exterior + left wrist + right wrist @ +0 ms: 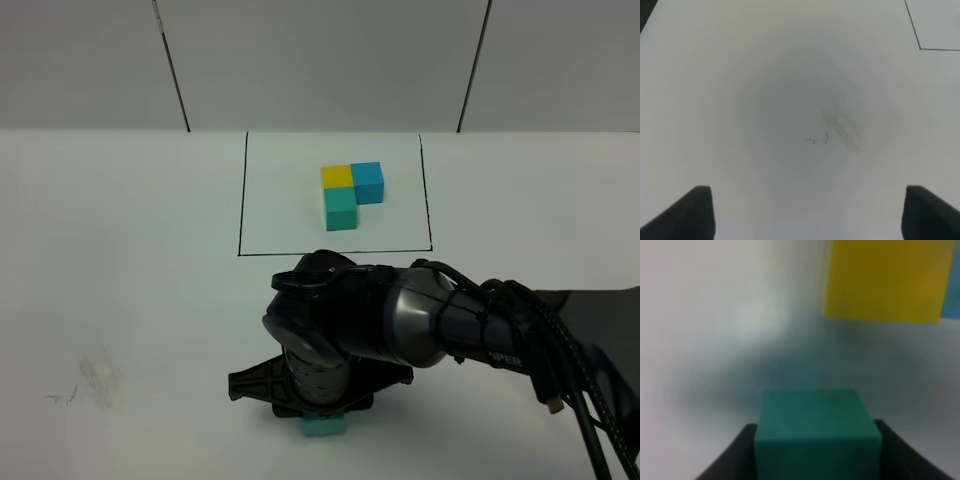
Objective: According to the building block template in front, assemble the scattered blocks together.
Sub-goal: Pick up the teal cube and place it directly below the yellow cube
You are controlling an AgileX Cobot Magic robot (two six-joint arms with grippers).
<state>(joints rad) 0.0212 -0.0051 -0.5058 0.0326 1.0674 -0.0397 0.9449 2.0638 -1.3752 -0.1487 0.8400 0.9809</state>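
Two dark fingertips (692, 215) of the left tool (805, 215) sit far apart, wide open and holding nothing. They are over a bare stretch of the white surface (120, 250) marked by faint pencil scratches (817, 140) and a grey smudge (845, 130).

At the near edge of the surface, close to the middle, the right tool (322, 400) points straight down. Its fingers (735, 455) press against both sides of the green cube (815, 425), so it is clamped on that cube. I cannot tell whether the cube rests on the surface or hangs just above it.

The right wrist view shows the yellow cube (885, 280) beyond the green one and apart from it, with a sliver of the blue cube (951, 305) just beside it. In the high view the dark arm (450, 325) hides both.

Farther back a thin black outline (240, 200) frames the template (350, 195): yellow and blue side by side, green in front of the yellow, all touching. Behind the surface stands a grey panelled wall (320, 60) with dark seams.
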